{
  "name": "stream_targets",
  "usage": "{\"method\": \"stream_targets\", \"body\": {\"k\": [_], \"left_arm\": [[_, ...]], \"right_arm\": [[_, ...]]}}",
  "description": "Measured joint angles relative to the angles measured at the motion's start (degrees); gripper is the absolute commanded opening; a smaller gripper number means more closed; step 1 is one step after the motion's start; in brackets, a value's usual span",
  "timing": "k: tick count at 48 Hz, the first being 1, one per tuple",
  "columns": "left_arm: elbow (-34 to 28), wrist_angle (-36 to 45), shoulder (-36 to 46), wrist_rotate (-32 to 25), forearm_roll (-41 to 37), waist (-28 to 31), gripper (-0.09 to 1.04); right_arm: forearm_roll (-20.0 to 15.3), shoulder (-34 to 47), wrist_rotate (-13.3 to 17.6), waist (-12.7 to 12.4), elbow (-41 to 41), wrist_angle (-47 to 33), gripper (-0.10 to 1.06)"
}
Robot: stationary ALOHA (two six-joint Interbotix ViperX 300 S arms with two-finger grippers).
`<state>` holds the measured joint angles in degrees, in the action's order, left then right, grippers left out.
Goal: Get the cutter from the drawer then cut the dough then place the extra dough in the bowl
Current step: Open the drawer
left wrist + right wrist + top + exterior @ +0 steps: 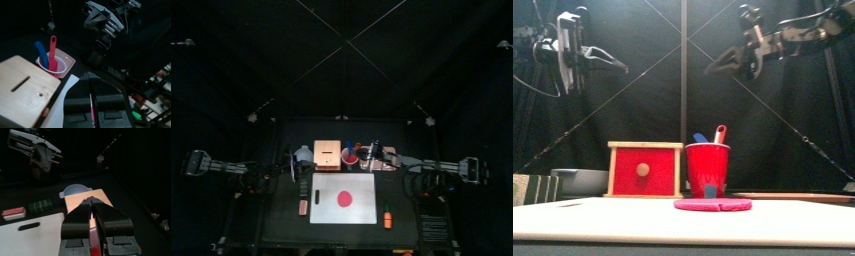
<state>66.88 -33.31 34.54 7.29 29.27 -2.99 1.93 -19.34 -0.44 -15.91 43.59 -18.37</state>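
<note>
The pale wooden box stands at the back with its red drawer front closed; no cutter shows. A flat red dough disc lies on the white cutting board. The blue-grey bowl sits beside the box on its left. My left gripper hangs high above the table's left side, jaws together on nothing. My right gripper hangs high on the right, also shut and empty. In the right wrist view the right gripper is above the box.
A red cup holding a blue and a red toy knife stands right of the box, just behind the dough. A dark green sushi roll and a red-and-white toy lie beside the board's left edge. An orange toy lies at its right.
</note>
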Motion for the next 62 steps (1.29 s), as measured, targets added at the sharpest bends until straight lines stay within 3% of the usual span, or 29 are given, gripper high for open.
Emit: {"method": "stream_targets", "body": {"k": [11,25,52,62], "left_arm": [[-0.5,-1.7,-3.8,4.7,8.0,-5.4,0.06],[-1.1,-5.1,-6.0,12.4,20.5,-6.0,0.05],[-3.1,-8.1,-17.7,19.2,21.9,-6.8,0.06],[-3.3,-9.2,-19.8,23.9,20.7,-7.3,0.22]], "right_arm": [[5.2,17.8,0.9,-0.4,-11.9,-0.1,0.06],[6.5,32.7,1.1,-1.1,-21.4,-0.3,0.06],[5.3,36.8,1.5,-1.4,-21.0,-0.2,0.06],[5.2,36.7,1.5,-1.4,-20.1,-0.1,0.06]]}}
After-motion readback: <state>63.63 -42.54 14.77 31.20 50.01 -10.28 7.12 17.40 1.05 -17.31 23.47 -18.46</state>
